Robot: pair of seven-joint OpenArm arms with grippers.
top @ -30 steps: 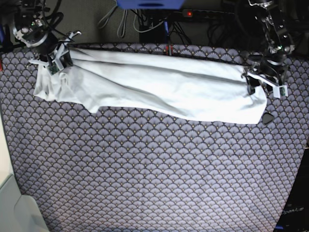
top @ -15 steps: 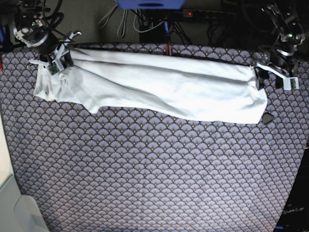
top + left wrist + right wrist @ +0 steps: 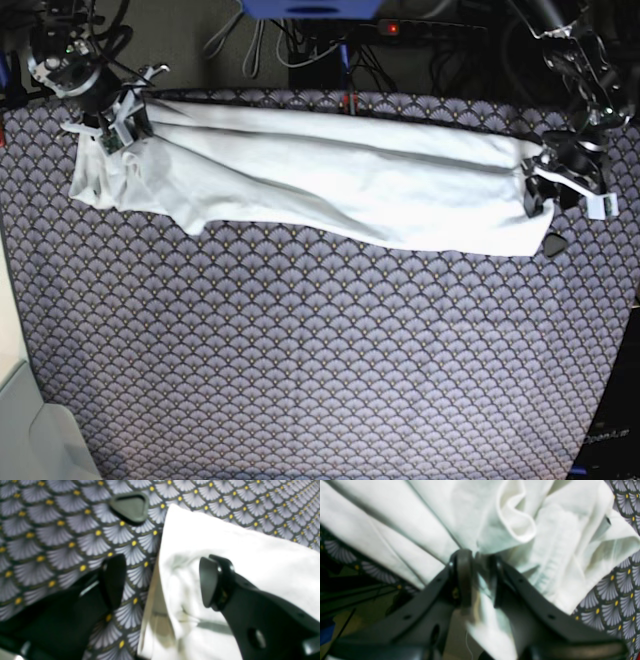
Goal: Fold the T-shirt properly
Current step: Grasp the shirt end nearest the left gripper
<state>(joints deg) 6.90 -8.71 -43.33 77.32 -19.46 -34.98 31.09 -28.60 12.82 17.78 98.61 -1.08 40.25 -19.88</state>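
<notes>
At ten o'clock, right hand [image 3: 477,580] pinches T-shirt [image 3: 330,175]; left hand [image 3: 160,580] spread at three o'clock, must regrasp hem.

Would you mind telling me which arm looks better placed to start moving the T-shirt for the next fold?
Probably the right: the right gripper is pinched on the T-shirt, while the left gripper is open, straddling its edge without holding it.

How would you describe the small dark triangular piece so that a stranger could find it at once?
Start from the patterned cloth that covers the table, then follow the long white T-shirt to its end beside the left gripper. Just off that corner lies the triangular piece, alone on the pattern: small, black, rounded, unlike everything near it.
</notes>
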